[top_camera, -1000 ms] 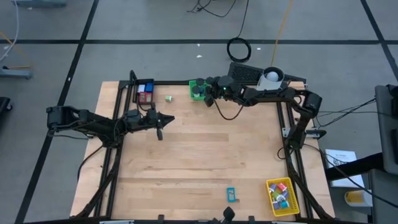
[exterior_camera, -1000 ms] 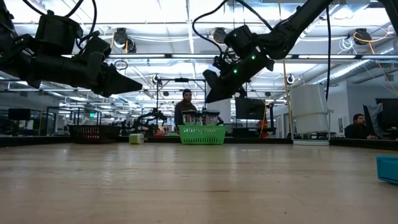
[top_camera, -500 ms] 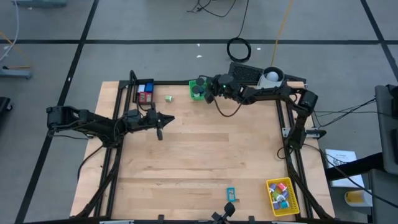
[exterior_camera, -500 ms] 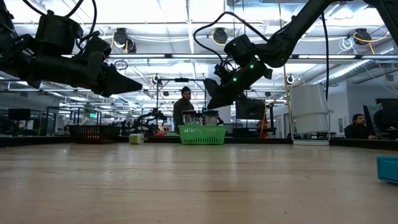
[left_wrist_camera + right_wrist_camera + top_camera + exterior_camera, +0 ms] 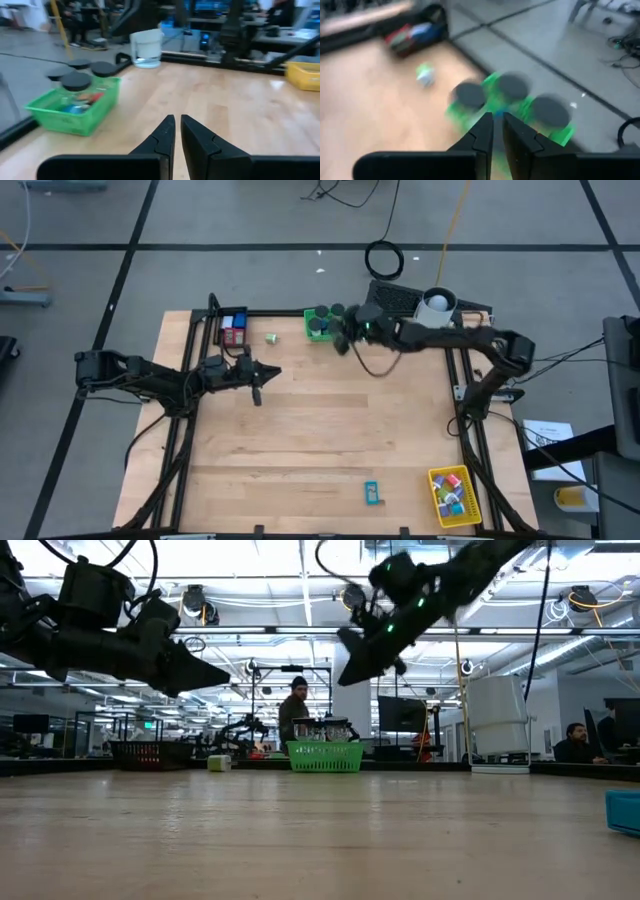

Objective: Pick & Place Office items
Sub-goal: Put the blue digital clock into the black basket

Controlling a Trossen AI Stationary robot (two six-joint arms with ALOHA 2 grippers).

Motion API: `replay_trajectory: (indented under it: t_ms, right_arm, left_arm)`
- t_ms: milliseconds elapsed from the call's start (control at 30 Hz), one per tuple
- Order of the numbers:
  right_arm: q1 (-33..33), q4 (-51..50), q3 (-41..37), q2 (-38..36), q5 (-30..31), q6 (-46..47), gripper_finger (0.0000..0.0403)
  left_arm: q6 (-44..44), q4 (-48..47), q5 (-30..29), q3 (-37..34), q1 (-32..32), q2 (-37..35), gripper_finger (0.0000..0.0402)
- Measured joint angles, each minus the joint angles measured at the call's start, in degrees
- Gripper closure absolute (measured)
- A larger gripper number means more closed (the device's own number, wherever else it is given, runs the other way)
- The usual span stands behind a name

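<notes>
Green bin [image 5: 318, 326] under right gripper [image 5: 342, 338], narrow and empty; left gripper [image 5: 257, 393] narrow, idle: lift clear of black-lidded jars before next pick.

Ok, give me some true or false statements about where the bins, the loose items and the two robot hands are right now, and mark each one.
1. The green bin stands at the table's far edge, with black-lidded jars in it. True.
2. The yellow bin is empty. False: several small coloured items lie in it.
3. The right hand is beside the green bin, fingers nearly together with nothing between them. True.
4. The left hand grips a blue block. False: it is shut and empty, above bare wood.
5. A cyan item lies on the table left of the yellow bin. True.
6. The black bin holds only green clips. False: red and blue items show in it.
</notes>
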Motion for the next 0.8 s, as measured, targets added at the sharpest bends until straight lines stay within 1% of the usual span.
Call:
replay_trajectory:
  t_ms: [67, 133, 167, 233, 300, 333, 400, 500, 633, 700, 800]
  right_arm:
    - [4.42, -6.78, -0.56, -3.03, 2.39, 0.02, 0.0376]
    - [10.24, -13.70, -1.80, -5.86, 5.75, 1.21, 0.0386]
    - [13.49, -17.74, -2.37, -7.01, 7.49, 2.63, 0.0392]
    - [20.62, -25.94, -3.31, -9.28, 10.98, 6.99, 0.0400]
    - [27.90, -32.86, -3.43, -10.68, 13.91, 13.25, 0.0400]
    - [31.47, -36.25, -3.43, -11.19, 14.66, 17.16, 0.0399]
    - [37.89, -41.28, -3.45, -11.43, 14.31, 24.86, 0.0399]
    - [45.90, -43.36, -3.45, -10.78, 12.01, 35.85, 0.0399]
    - [54.05, -43.46, -3.45, -8.17, 8.97, 48.70, 0.0392]
    - [57.37, -43.71, -3.11, -6.71, 7.94, 55.23, 0.0377]
    - [61.57, -42.48, -2.86, -4.44, 6.56, 63.41, 0.0344]
  left_arm:
    - [-0.52, -0.27, 3.51, 0.32, -0.10, 0.00, 0.0371]
    - [1.12, -0.16, 7.25, 0.74, -1.44, 0.00, 0.0371]
    - [2.70, -0.10, 7.83, 0.79, -2.74, 0.12, 0.0371]
    - [6.00, 0.00, 7.21, 0.81, -5.38, 0.57, 0.0371]
    - [8.14, 0.27, 5.48, 0.81, -7.86, 0.57, 0.0371]
    - [8.69, 0.46, 4.53, 0.81, -8.80, 0.57, 0.0371]
    - [9.17, 0.39, 3.14, 0.81, -10.16, 0.57, 0.0371]
    - [9.06, 0.30, 1.58, 0.81, -10.95, 0.57, 0.0371]
    - [7.80, 0.20, 0.33, 0.81, -10.99, 0.57, 0.0371]
    - [7.81, 0.06, 0.01, 0.81, -10.99, 0.57, 0.0371]
    - [8.00, 0.08, -0.05, 0.81, -10.99, 0.55, 0.0371]
